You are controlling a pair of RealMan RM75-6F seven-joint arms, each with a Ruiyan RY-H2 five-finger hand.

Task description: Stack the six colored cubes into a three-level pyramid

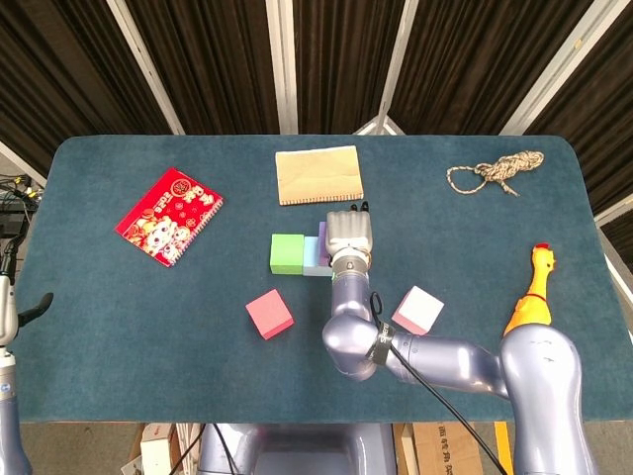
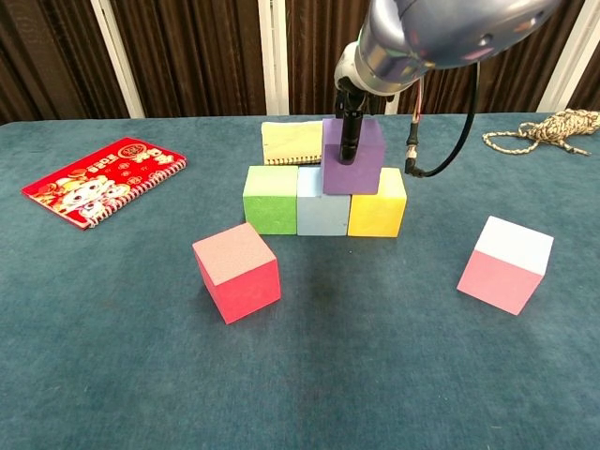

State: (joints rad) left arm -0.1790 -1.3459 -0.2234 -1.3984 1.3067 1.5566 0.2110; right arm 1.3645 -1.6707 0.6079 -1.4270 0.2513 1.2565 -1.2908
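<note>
A green cube (image 2: pixel 271 198), a light blue cube (image 2: pixel 322 214) and a yellow cube (image 2: pixel 378 214) stand in a touching row. A purple cube (image 2: pixel 354 161) is on top, over the seam between the light blue and yellow cubes, and my right hand (image 1: pixel 348 237) grips it from above with a dark finger (image 2: pixel 349 136) down its front face. Whether it rests fully on the row I cannot tell. A red cube (image 2: pixel 236 271) lies in front left and a pink cube (image 2: pixel 506 264) at the front right. My left hand (image 1: pixel 14 319) barely shows at the left edge.
A red spiral notebook (image 1: pixel 168 215) lies at the back left and a tan pad (image 1: pixel 317 174) just behind the row. A coiled rope (image 1: pixel 495 172) is at the back right, and a rubber chicken (image 1: pixel 531 289) lies near the right edge.
</note>
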